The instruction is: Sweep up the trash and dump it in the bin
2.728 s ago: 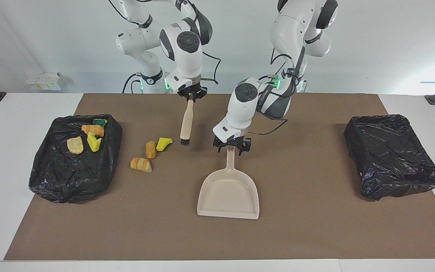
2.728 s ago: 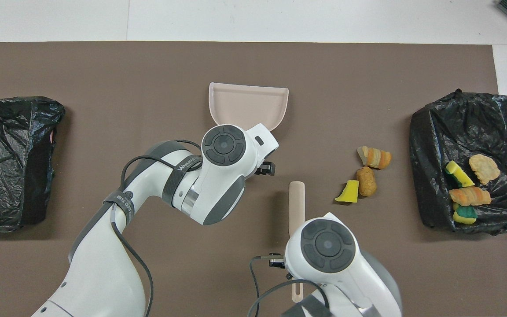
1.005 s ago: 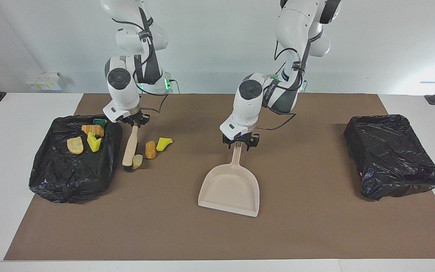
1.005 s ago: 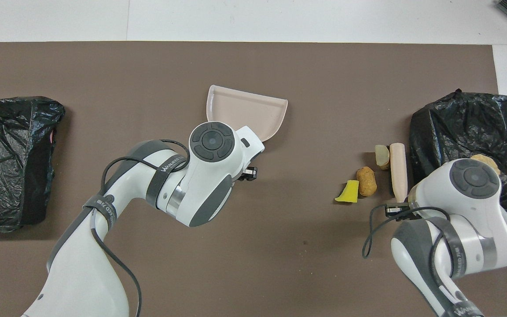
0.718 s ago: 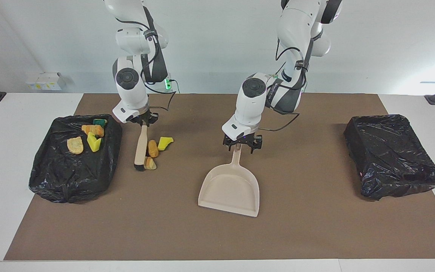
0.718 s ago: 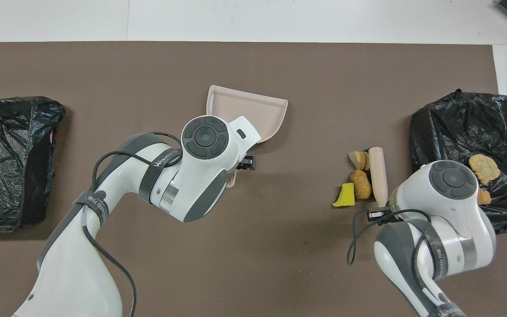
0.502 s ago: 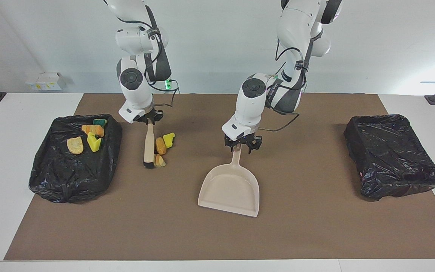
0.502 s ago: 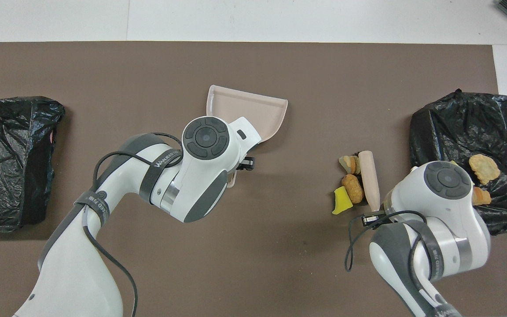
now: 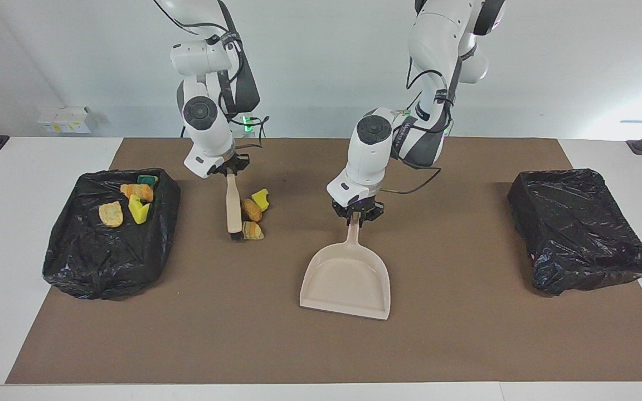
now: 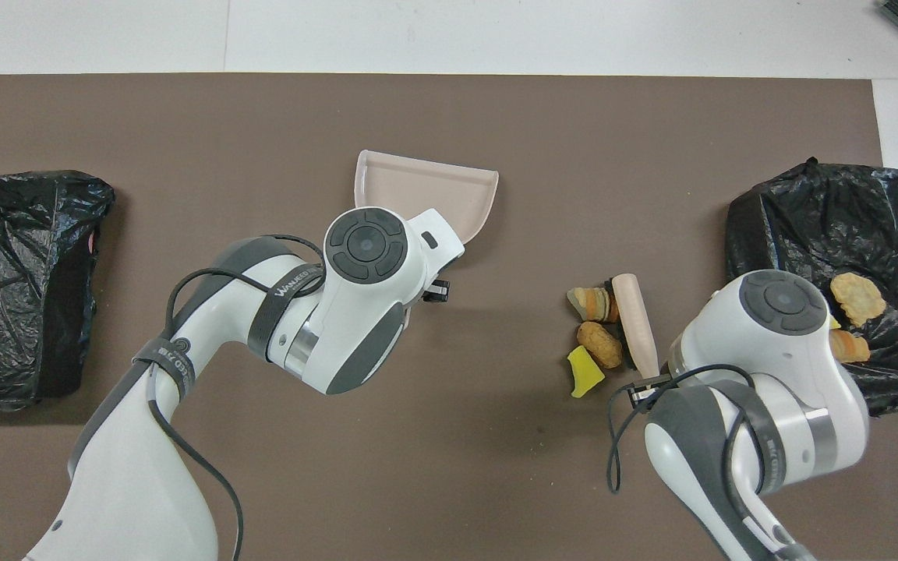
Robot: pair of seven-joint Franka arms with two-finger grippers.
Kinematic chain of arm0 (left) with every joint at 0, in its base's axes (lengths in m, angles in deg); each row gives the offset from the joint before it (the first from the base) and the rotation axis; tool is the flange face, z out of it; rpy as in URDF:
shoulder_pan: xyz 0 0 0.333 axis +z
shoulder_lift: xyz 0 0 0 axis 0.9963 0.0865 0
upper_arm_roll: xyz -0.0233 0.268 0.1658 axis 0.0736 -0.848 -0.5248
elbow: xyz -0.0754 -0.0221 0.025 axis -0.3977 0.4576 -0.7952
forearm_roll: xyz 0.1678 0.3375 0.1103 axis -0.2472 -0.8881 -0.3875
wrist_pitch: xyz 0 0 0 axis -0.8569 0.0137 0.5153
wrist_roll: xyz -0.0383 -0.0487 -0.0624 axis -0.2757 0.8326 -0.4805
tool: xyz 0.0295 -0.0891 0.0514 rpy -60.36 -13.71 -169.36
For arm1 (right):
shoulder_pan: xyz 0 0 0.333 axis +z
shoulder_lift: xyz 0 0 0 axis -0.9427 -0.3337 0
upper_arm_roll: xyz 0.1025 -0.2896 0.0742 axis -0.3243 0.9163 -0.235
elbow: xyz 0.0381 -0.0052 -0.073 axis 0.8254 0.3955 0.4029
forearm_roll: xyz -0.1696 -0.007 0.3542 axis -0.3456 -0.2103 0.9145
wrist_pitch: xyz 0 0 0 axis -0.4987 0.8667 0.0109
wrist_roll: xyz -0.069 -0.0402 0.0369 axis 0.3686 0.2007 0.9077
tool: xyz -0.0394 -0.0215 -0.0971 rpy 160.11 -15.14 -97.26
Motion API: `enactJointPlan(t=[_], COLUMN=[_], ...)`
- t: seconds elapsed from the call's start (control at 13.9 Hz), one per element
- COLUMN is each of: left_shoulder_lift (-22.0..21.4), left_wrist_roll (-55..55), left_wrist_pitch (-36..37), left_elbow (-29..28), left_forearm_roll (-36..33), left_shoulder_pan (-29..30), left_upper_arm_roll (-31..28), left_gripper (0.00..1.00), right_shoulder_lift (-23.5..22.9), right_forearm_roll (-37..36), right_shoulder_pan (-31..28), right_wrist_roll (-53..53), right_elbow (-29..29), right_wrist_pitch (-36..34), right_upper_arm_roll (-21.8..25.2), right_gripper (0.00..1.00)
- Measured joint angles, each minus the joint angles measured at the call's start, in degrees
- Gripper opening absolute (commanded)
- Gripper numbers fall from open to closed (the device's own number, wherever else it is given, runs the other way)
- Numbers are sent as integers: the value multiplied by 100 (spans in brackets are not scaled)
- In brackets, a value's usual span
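Two arms bend down over the brown mat. The right gripper, fingers clenched on the beige brush, holds it slanted with bristles on the mat. The left gripper grasps the beige dustpan by its handle near the mat's middle. Three scraps of trash, two orange-brown chunks touching the brush and a yellow piece just apart from it, lie on the mat; four more lie in the black-lined bin at the right arm's edge.
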Motion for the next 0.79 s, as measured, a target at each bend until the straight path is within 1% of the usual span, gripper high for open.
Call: enactJointPlan(t=[0.14, 0.29, 0.36, 0.57, 0.65, 0.79], left_shoulder_lift=[-37, -224, -344, -748, -915, -1308], left_wrist_roll=[-376, -1003, -1323, -2425, -2962, -4195], left_wrist_pitch=[94, 433, 641, 1230, 1519, 1880], left_elbow=[10, 19, 20, 21, 18, -93], left_forearm_roll=[-2, -4, -4, -10, -12, -27], left_shoulder_pan=[88, 317, 423, 756, 892, 1227], left_upper_arm_roll=[-58, -79, -89, -107, -115, -125], left_gripper=[0, 0, 0, 0, 0, 0], right_shoulder_lift=[2, 28, 94, 483, 593, 707], right_forearm_roll=[3, 6, 7, 8, 13, 40], right_shoulder_pan=[-88, -103, -131, -180, -178, -153], right_wrist_roll=[8, 8, 8, 8, -4, -170], right_elbow=[-111, -36, 119, 859, 1037, 1193], right_wrist_pitch=[-125, -170, -97, 319, 375, 441], right_upper_arm_roll=[13, 29, 29, 34, 33, 27], right_gripper=[0, 0, 0, 0, 0, 0])
